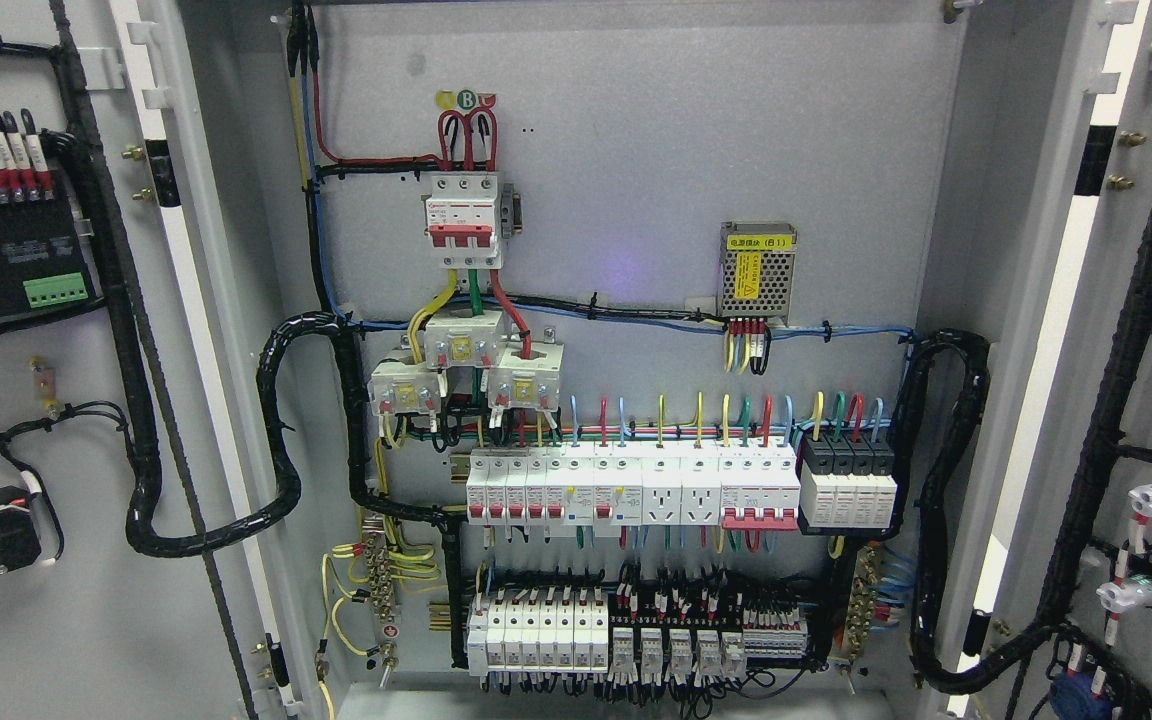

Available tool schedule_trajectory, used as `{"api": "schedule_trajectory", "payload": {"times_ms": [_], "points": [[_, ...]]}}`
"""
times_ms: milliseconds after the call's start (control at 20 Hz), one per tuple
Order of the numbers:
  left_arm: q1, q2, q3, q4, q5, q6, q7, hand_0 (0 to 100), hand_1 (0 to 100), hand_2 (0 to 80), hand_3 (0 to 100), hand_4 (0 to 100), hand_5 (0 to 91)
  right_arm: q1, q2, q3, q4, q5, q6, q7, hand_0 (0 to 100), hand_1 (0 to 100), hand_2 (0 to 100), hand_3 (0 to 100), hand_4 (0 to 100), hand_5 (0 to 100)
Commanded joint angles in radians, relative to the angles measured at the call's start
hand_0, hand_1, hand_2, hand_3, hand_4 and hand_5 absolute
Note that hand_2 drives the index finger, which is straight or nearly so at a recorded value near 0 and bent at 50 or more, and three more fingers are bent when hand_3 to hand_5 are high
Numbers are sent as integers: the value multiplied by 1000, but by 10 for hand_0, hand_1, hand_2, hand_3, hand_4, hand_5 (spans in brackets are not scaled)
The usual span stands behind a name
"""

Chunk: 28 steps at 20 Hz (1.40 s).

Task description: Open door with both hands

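Both doors of the grey electrical cabinet stand wide open, the left door (86, 400) and right door (1136, 350) showing their wired inner faces. Between them the grey backplate (636, 150) carries a red-handled main breaker (466, 222), a meshed power supply (758, 270) and a row of white breakers (631, 487). Neither robot hand appears, so their state cannot be told.

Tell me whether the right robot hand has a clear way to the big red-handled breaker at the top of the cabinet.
Probably yes: both doors stand open and nothing blocks the breaker, though neither hand is in view.
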<state>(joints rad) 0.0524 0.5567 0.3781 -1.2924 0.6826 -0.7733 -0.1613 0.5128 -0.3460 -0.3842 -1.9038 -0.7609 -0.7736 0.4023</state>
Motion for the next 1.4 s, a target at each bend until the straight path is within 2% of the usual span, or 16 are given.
{"api": "schedule_trajectory", "payload": {"times_ms": [0, 200, 401, 651, 851, 1052, 1202, 1352], "points": [[30, 2, -13, -99, -2, -336, 0, 0, 0, 0, 0, 0, 0, 4, -14, 44, -17, -3, -3, 9, 383, 0, 0, 0, 0, 0], [41, -6, -33, -149, -2, -336, 0, 0, 0, 0, 0, 0, 0, -2, -53, 113, -15, -2, -36, 9, 383, 0, 0, 0, 0, 0], [84, -11, -41, -220, -3, -336, 0, 0, 0, 0, 0, 0, 0, -16, -54, 160, -4, 2, -35, 10, 383, 0, 0, 0, 0, 0], [155, -50, -99, -355, -21, -336, 0, 0, 0, 0, 0, 0, 0, -27, -65, 295, 17, 11, -35, 12, 383, 0, 0, 0, 0, 0], [190, -136, -203, -419, -138, -337, 0, 0, 0, 0, 0, 0, 0, -28, -64, 408, 68, 12, -35, 12, 383, 0, 0, 0, 0, 0], [231, -254, -303, -420, -299, -337, 2, 0, 0, 0, 0, 0, 0, -19, -61, 533, 129, 43, -33, 12, 383, 0, 0, 0, 0, 0], [294, -359, -359, -416, -420, -334, 3, 0, 0, 0, 0, 0, 0, -11, -57, 605, 196, 80, -33, 12, 383, 0, 0, 0, 0, 0], [363, -435, -419, -410, -501, -325, 3, 0, 0, 0, 0, 0, 0, 13, -54, 659, 281, 106, -30, 12, 383, 0, 0, 0, 0, 0]]}}
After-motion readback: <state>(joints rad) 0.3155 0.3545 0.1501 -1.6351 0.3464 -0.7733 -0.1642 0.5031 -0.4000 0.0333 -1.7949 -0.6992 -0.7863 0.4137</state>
